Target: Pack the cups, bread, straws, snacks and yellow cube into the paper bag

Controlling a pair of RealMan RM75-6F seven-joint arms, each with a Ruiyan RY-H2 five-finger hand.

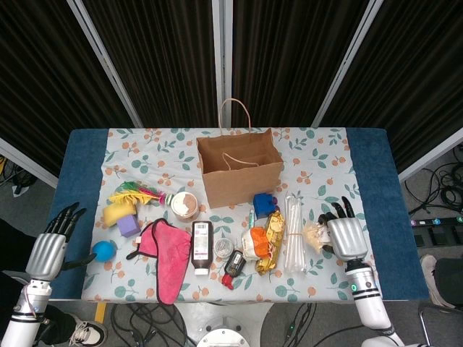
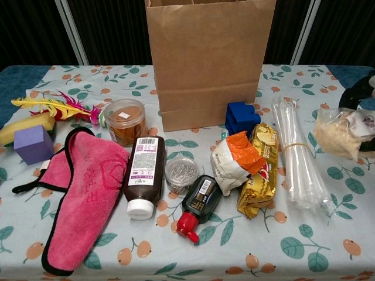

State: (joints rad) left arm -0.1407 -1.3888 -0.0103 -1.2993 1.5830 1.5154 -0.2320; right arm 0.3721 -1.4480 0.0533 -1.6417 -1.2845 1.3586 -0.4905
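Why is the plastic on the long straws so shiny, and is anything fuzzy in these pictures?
Chest view: the room light glints off the clear wrap of the straws, and off the gold snack bag. The right hand is cut off at the edge there, dark and a bit blurry. Head view: everything looks small but sharp, with soft shadows beside the paper bag.
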